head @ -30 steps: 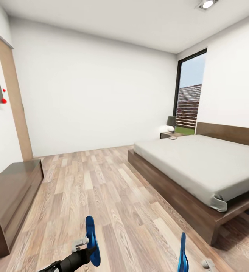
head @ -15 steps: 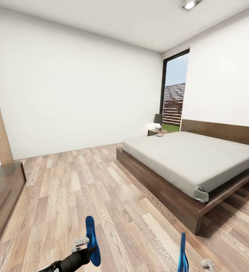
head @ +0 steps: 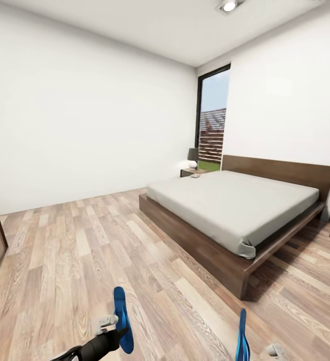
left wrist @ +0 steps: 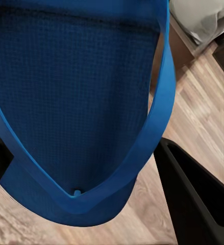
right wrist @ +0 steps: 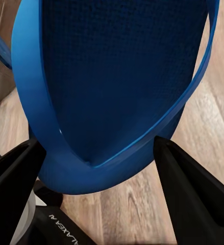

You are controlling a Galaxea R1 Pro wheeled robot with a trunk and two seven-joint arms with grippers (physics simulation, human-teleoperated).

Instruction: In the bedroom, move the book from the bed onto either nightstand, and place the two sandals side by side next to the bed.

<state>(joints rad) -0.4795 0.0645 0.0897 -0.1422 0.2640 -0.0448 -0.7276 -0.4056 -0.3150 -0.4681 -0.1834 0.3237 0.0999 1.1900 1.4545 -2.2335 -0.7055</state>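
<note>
1. the left gripper [head: 116, 328] is clamped on a bright blue flat flip-flop sandal [head: 121, 318], carried upright on edge low in the head view; in the left wrist view its black fingers [left wrist: 193, 196] stand at either side of the sole's end [left wrist: 86, 194]. the hold is at 1 end only, so a jolt while driving could let the sandal swing or slip.
2. the right gripper [head: 258, 346] grips the second blue flip-flop [head: 242, 336] the same way, by the end of the sole [right wrist: 106, 168]. a drop here would leave it on the wood-plank floor [head: 85, 260], well apart from the bed.
3. the large low bed with dark-brown wooden frame and pale-grey mattress [head: 235, 210] stands ahead to the right. its protruding frame corner [head: 242, 286] is nearest the robot's path, so cutting in tight risks a knock.
4. a small flat object [head: 195, 175] lies on the low dark-brown nightstand [head: 189, 172] beside the far side of the headboard, possibly the book, too small to tell. no book shows on the mattress.
5. set down separately, the 2 sandals could end up skewed or apart rather than side by side.
</note>
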